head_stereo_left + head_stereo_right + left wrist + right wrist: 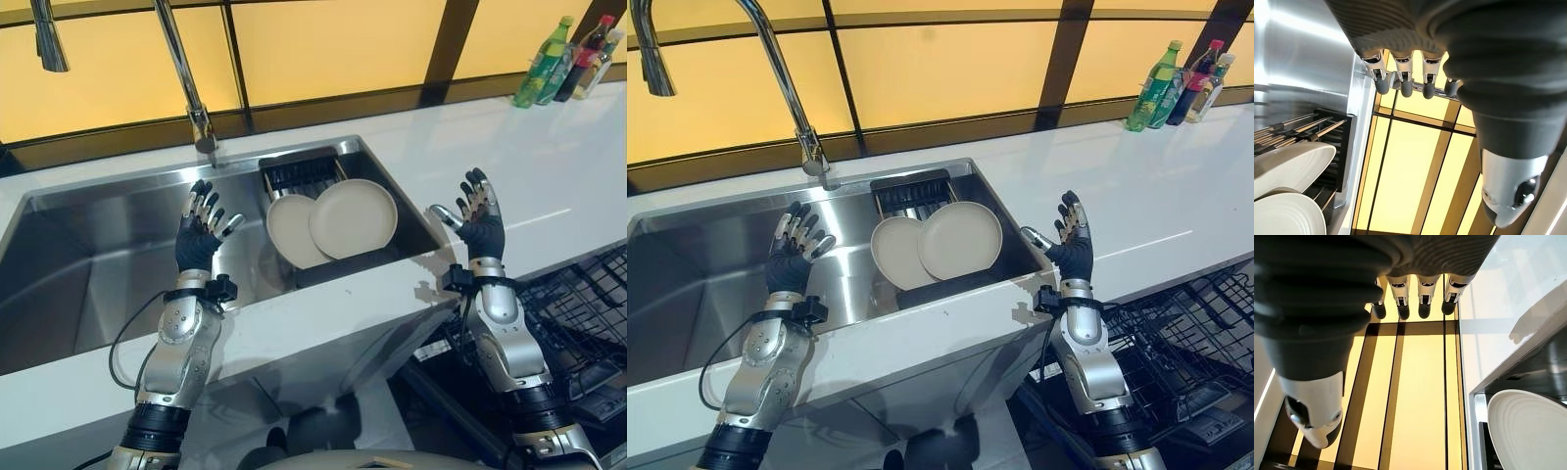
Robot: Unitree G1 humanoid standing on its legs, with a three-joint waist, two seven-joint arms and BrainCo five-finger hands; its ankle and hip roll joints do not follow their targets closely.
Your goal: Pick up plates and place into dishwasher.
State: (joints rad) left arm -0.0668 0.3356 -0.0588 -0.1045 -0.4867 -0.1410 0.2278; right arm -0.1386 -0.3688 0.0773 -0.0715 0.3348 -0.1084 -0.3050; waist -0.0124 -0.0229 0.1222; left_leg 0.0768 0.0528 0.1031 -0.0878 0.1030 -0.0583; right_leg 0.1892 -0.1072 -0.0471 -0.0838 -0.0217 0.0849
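Sink (88, 264), stainless, spanning the left and centre of the left eye view, set into a white worktop (549, 186); tall faucet (181, 69) rising at upper left. Dishwasher rack (588, 313), dark wire, lower right of the frame, below the worktop edge, apparently pulled out and ready. Drying rack (304, 176), black, seated in the right end of the sink. Plates, two, cream: right plate (354, 217) overlapping and leaning on left plate (291, 233), both tilted against the drying rack at centre frame, neither yet grasped. Bottles (568, 59), a small cluster at the upper right corner, well apart from the work. Left robot hand (201, 235), raised palm-inward over the sink just left of the plates, fingers spread and straight, holding nothing. Right robot hand (477, 217), raised likewise over the worktop right of the sink, fingers apart, empty. Risks, judged: the plates overlap, so lifting the rear one first would likely drag or tip the front one against the steel; smooth glazed rims could slip from a shallow pinch; the sink's right wall and worktop lip stand between plates and dishwasher rack, so a low carry might strike them. Both palms face inward, toward the plates.
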